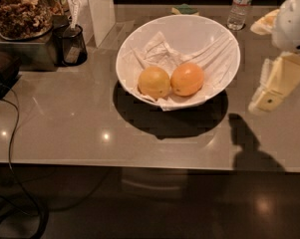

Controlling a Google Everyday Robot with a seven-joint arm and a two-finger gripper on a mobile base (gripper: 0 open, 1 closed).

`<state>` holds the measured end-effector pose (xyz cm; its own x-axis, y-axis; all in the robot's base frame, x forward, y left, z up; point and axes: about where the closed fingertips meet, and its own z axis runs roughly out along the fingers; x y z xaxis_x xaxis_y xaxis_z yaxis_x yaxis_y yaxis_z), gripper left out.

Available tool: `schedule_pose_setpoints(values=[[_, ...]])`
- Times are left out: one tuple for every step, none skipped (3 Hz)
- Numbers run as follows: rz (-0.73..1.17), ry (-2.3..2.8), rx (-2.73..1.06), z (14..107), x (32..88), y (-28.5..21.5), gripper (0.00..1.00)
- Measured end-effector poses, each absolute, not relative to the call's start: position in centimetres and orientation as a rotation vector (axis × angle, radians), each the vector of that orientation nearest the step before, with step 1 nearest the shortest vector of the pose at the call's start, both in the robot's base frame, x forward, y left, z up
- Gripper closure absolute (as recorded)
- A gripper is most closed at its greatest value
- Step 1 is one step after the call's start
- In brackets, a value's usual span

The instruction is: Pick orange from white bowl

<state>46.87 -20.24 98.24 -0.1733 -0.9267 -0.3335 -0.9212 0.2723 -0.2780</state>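
The white bowl (189,31) sits on the grey table, lined with crumpled white paper. Inside it lie two round fruits side by side. The orange (187,78) is the deeper reddish one on the right. A paler, yellower fruit (154,82) touches it on the left. My gripper (269,91) hangs at the right edge of the view, above the table and to the right of the bowl, well apart from the orange. Its shadow falls on the table below it.
A clear water bottle (239,6) stands behind the bowl at the back right. A black mesh cup (72,44) and a jar of dark snacks (20,11) stand at the back left. A white box (99,9) stands behind them. A green sponge (185,9) lies at the back.
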Motion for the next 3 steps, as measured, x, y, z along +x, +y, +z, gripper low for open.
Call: schedule_pose_setpoints(values=[[0.093, 2.065, -1.661, 97.69, 50.05, -18.5, 0.0], [0.101, 2.061, -1.659, 97.61, 50.39, -18.42, 0.0], [0.114, 2.026, -1.655, 97.56, 50.84, -18.01, 0.0]])
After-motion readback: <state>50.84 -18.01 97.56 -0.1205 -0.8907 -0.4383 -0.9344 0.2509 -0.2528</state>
